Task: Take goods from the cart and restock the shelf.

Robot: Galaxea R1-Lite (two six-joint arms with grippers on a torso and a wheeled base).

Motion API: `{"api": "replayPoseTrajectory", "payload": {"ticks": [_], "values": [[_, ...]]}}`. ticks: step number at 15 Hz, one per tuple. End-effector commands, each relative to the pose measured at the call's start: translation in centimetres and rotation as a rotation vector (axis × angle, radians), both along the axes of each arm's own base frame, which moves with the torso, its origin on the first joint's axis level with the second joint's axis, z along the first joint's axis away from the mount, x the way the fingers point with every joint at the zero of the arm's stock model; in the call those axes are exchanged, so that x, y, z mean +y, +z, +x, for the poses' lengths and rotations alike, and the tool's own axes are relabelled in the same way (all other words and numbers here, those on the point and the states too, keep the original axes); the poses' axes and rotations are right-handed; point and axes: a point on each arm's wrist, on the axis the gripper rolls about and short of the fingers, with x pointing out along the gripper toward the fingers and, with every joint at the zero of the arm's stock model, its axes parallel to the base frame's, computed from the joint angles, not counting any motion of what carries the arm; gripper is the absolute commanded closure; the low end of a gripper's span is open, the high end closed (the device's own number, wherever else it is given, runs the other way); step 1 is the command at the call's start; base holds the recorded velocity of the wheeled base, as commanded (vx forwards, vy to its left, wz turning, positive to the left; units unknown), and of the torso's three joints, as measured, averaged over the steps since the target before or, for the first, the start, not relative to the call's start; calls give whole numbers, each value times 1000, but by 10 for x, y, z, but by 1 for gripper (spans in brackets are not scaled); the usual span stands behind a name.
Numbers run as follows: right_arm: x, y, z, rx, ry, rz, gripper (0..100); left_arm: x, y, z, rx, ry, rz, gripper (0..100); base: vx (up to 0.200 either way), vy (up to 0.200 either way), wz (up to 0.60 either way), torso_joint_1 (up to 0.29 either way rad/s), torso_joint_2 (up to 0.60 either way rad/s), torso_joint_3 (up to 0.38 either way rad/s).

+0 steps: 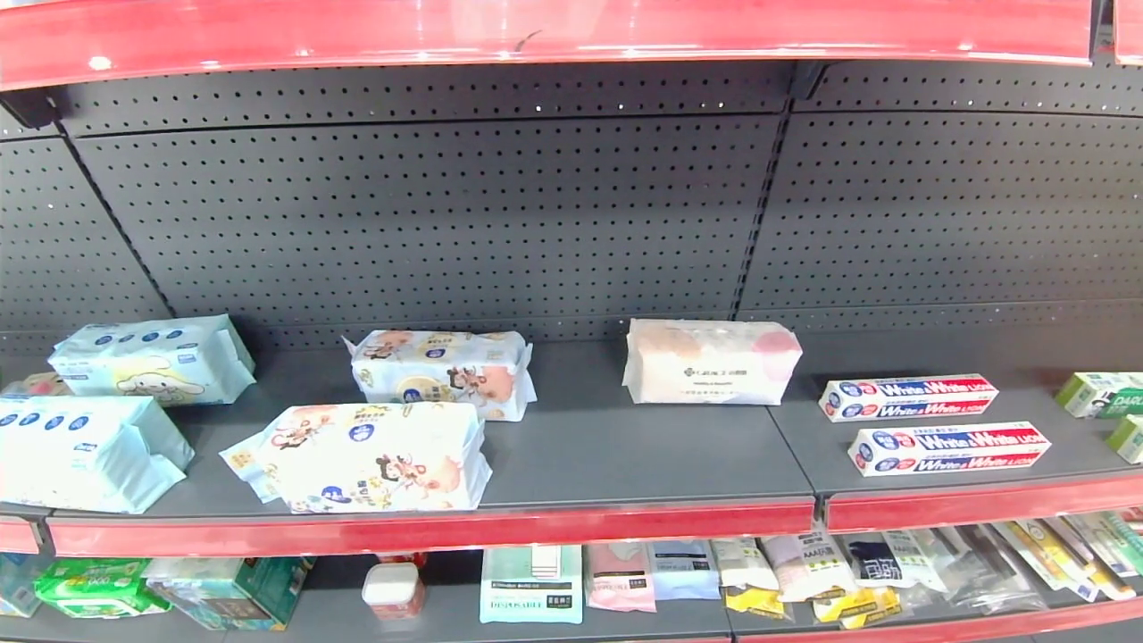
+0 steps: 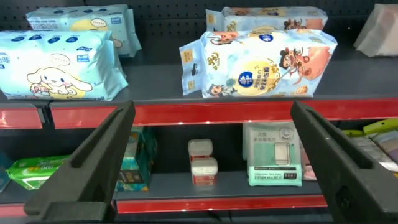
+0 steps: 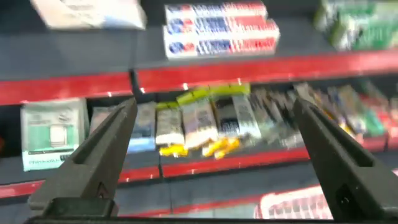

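Observation:
The grey shelf [image 1: 625,446] with a red front edge carries cartoon-print tissue packs [image 1: 375,455], light blue packs [image 1: 80,451], a pale pink pack [image 1: 710,362] and two toothpaste boxes [image 1: 946,446]. My left gripper [image 2: 212,107] is open and holds nothing. It hangs in front of the shelf's red edge, facing the front cartoon tissue pack [image 2: 261,62] and a blue pack [image 2: 59,65]. My right gripper [image 3: 214,104] is open too, with nothing between its fingers, facing the toothpaste boxes [image 3: 217,36] and the lower shelf.
The lower shelf holds green packs [image 1: 89,585], a small jar [image 1: 393,589], a white-green pack [image 1: 531,585] and several flat sachets [image 1: 804,572]. Green boxes [image 1: 1103,393] stand at the far right. A perforated back panel [image 1: 536,205] closes the shelf behind.

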Motion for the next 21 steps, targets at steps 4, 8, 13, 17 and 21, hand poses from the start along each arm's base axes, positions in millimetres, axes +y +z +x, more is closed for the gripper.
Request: {"api": "replayPoseTrajectory", "payload": {"ticks": [4,8,13,17,21], "values": [[1,-13,-3,-72,162,32,0,0,0,0,3,2,0,0,0,0,0,0,0,0],[-2,-14,-1,-105,18,19,0,0,0,0,2,2,-2,0,0,0,0,0,0,0],[0,-21,1,-92,115,18,0,0,0,0,2,2,0,0,0,0,0,0,0,0],[0,-22,1,-92,111,60,0,0,0,0,2,1,0,0,0,0,0,0,0,0],[0,-21,1,-93,113,57,0,1,94,21,25,22,28,0,0,0,0,0,0,0]]}}
